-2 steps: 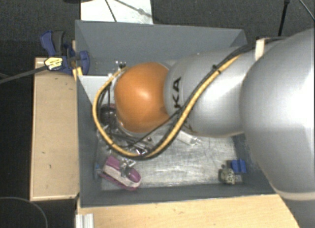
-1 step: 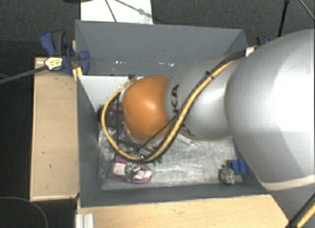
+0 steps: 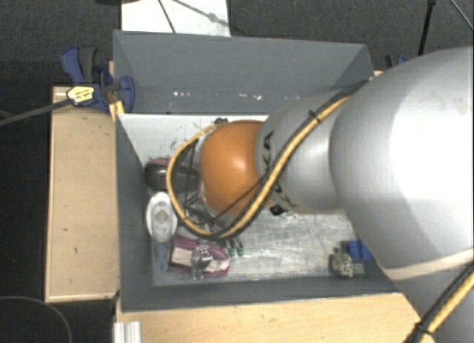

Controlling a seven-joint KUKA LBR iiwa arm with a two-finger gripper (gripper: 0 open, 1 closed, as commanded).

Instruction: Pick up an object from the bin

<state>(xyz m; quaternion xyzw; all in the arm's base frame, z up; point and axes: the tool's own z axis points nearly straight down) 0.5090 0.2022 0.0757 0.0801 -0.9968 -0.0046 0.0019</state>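
Gripper (image 3: 201,219) hangs low over the left part of the grey metal bin (image 3: 244,75), tucked beneath the orange cover (image 3: 229,160) on the wrist of the silver arm (image 3: 385,178), which comes in from the view's right and hides much of the bin floor; whether the gripper is wide, narrow or closed on anything cannot be told, since the cover and a yellow cable (image 3: 178,208) looping round it hide its tip. Just to the left of the gripper, as the camera sees it, lies a white oval thing (image 3: 161,215) with a greyish middle, close by the bin's left wall. Beyond that, up and to the left of the gripper, sits a dark grey rounded thing (image 3: 157,175). Just below the gripper, toward the near wall, lies a purple and pink packet (image 3: 198,256), lying flat, with a few small green bits (image 3: 235,247) at its right end. These three are the nearest things to the gripper, and which of them it stands over cannot be made out. Well apart to the right of the gripper, near the front wall, rests a small blue and grey piece (image 3: 346,260)
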